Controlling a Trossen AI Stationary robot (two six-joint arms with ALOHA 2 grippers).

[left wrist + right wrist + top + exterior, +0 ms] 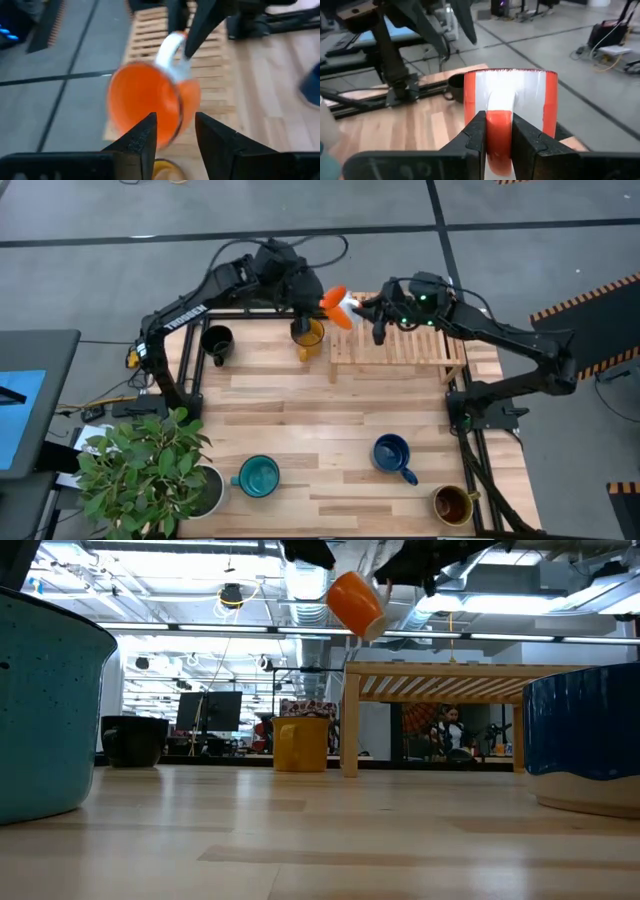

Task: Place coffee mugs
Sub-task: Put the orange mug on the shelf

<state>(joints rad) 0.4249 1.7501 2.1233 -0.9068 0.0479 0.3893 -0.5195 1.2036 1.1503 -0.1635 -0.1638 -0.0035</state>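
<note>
A: We start at the near edge — the teal mug (pixel 259 476), the dark blue mug (pixel 392 455) and the olive-brown mug (pixel 452 504) all sit on the table (pixel 330 410), well away from the wooden rack (pixel 395 350) at the far side.

B: So by our reckoning three are untouched. Farther back?

A: The black mug (pixel 215 343) stands far left, and the yellow mug (pixel 308 335) just left of the rack. Nothing sits on the rack yet, so we judge the job barely begun.

B: And the orange mug (pixel 336 307) — up in the air!

A: Yes, lifted above the rack's left end, tipped on its side between both arms. The right gripper (pixel 496 134) has its jaws pressed onto the mug's handle, a firm pinch.

B: The left gripper (pixel 176 135)?

A: Jaws spread a little, right at the mug's body, one finger crossing its rim. We can't tell whether they touch it; it looks like a handover.
</note>
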